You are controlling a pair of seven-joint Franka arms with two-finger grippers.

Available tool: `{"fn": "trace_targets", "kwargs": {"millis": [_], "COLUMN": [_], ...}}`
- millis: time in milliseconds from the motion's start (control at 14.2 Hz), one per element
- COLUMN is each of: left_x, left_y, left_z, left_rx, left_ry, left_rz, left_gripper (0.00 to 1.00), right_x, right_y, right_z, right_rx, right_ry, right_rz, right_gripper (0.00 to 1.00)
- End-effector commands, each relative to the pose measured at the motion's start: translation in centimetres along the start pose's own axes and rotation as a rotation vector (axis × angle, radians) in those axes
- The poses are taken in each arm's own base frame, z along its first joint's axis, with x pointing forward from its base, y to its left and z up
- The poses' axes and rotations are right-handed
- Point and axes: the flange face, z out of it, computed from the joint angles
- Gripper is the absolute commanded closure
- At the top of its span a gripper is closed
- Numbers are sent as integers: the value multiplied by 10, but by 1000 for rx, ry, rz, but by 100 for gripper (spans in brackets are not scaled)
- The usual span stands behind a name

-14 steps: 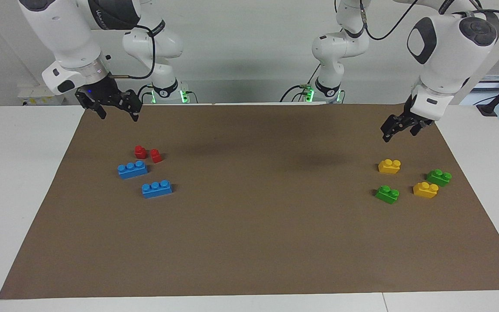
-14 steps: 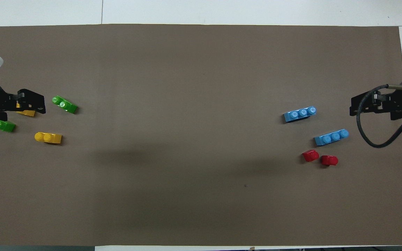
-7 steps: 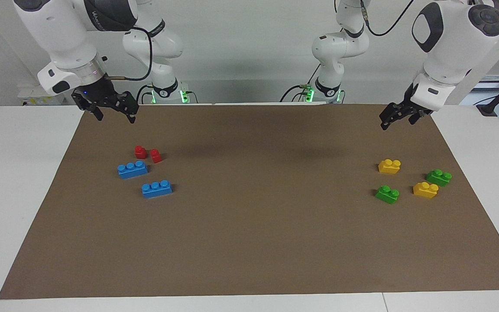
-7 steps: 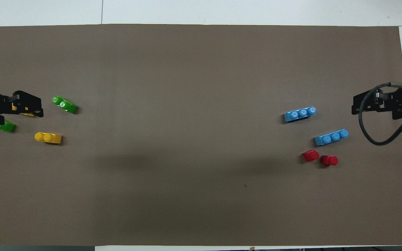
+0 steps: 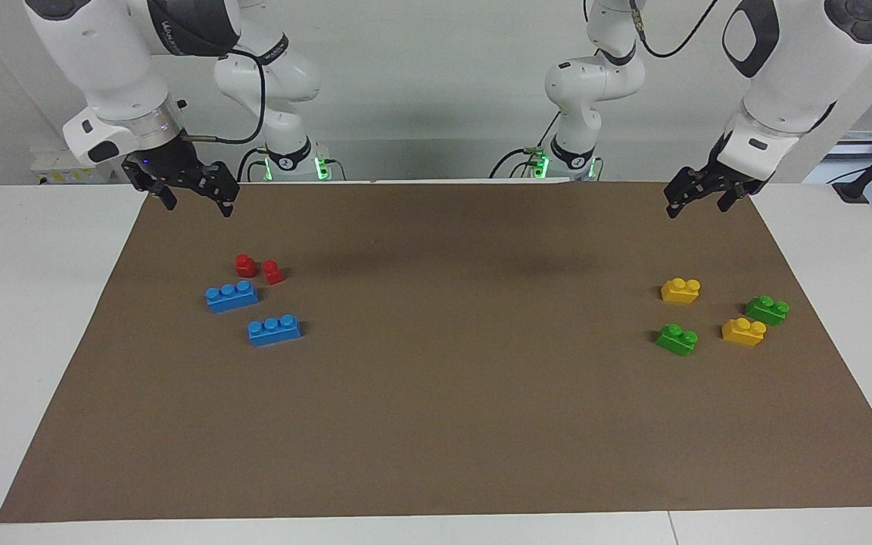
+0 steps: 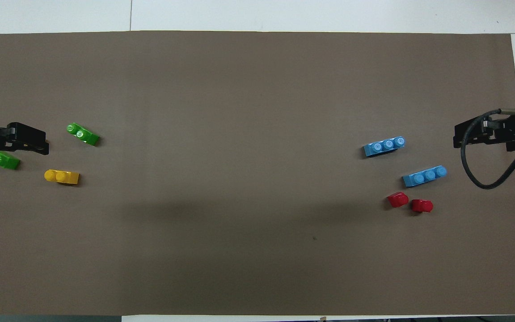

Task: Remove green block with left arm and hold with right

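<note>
Two small bright green blocks with two round studs each lie untouched on the brown mat (image 5: 436,424) toward the left arm's end: one green block (image 5: 677,340) beside a yellow brick (image 5: 743,331), the other green block (image 5: 767,309) nearest the mat's edge. No writing can be read on the bricks. Left gripper (image 5: 696,198) and right gripper (image 5: 191,194) hang in the air, both spread and empty, over the mat's left and right ends; the mat's middle lies bare.
</note>
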Motion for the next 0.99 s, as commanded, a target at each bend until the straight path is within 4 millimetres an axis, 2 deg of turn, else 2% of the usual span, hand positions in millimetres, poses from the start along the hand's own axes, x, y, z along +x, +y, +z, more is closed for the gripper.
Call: {"fn": "trace_targets", "kwargs": {"millis": [0, 916], "left_x": [-5, -4], "left_y": [-1, 4], "left_z": [-7, -10], "left_rx": [-29, -18], "left_ry": [-3, 32], "left_rz": [14, 33], "left_gripper": [0, 0], "right_x": [5, 5], "right_y": [4, 4], "right_z": [-1, -1], "right_rx": [-17, -16], "right_ry": [9, 7], "right_rz": [-45, -82], "right_gripper": [0, 0]}}
